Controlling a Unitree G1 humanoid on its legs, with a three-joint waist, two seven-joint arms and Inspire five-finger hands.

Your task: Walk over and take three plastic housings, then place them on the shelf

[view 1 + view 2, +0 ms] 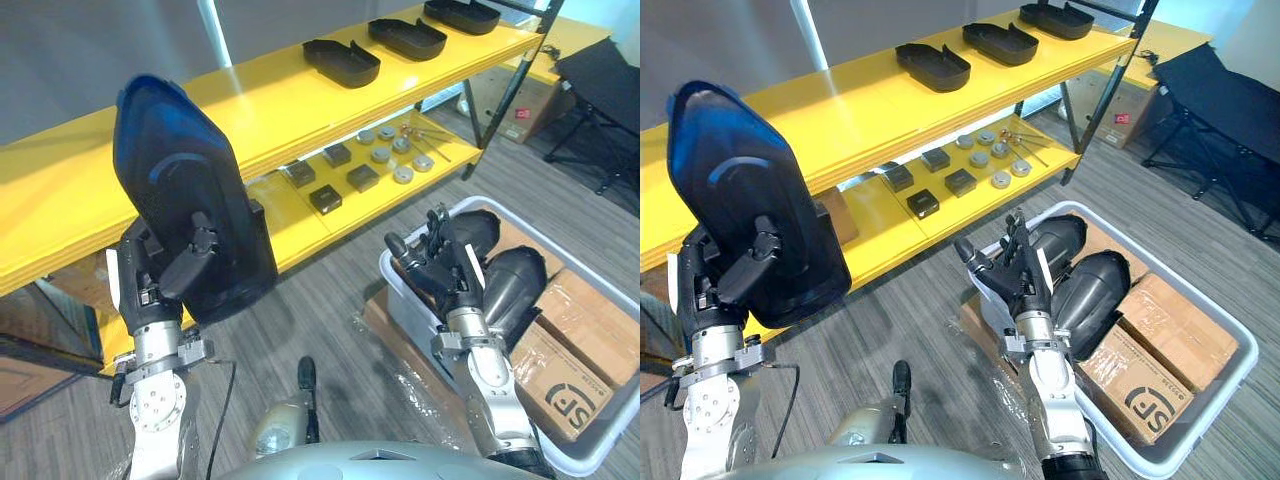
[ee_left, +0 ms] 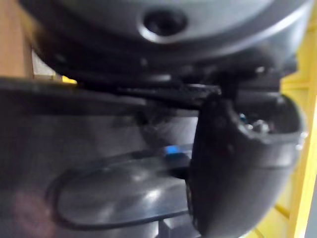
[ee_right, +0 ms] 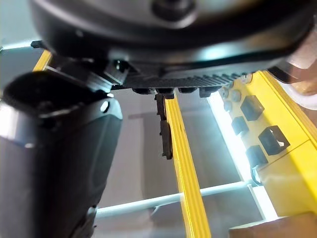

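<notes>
Plastic housing (image 1: 180, 185) gripped upright by left robot hand (image 1: 152, 272); right robot hand (image 1: 440, 265) apparently spread

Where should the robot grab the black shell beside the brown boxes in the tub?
Probably from above, across its narrower width: the housing lies dome-up in the bin, its curved back exposed, so the fingers and thumb of the right hand can straddle it.

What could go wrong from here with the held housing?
The housing towers above the left robot hand, gripped low, so it may tip or slip. It is close to the yellow shelf edge and may clip it. The open right robot hand over the bin might snag its rim.
</notes>
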